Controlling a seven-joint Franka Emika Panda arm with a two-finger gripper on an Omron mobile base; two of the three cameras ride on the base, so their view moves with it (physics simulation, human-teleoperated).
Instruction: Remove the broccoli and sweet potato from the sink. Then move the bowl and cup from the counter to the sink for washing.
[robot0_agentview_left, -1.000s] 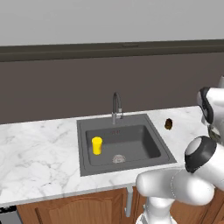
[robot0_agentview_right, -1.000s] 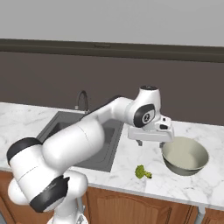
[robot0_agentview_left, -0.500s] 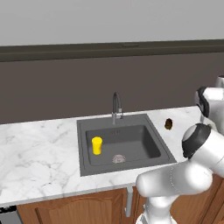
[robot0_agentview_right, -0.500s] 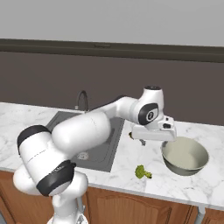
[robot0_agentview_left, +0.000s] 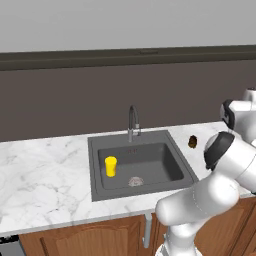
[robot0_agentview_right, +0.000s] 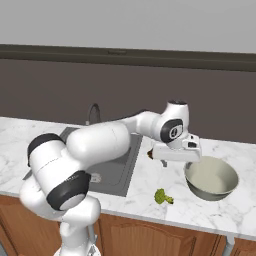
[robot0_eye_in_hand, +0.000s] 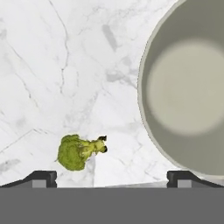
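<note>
Hovering over the marble surface (robot0_agentview_right: 220, 212) with jaws spread wide and nothing held, the tool (robot0_agentview_right: 176, 160) sits just left of the bowl (robot0_agentview_right: 211, 178). The broccoli (robot0_agentview_right: 161, 196) lies on the surface near its front edge, and the sweet potato (robot0_agentview_left: 192, 142) rests right of the sink (robot0_agentview_left: 140, 165), so clearing looks done. The cup (robot0_agentview_left: 110, 166) already stands in the basin's left side. The bowl seems the step in hand: the tool likely needs to shift right, drop one finger inside the rim (robot0_eye_in_hand: 144, 113) and pinch the wall.
</note>
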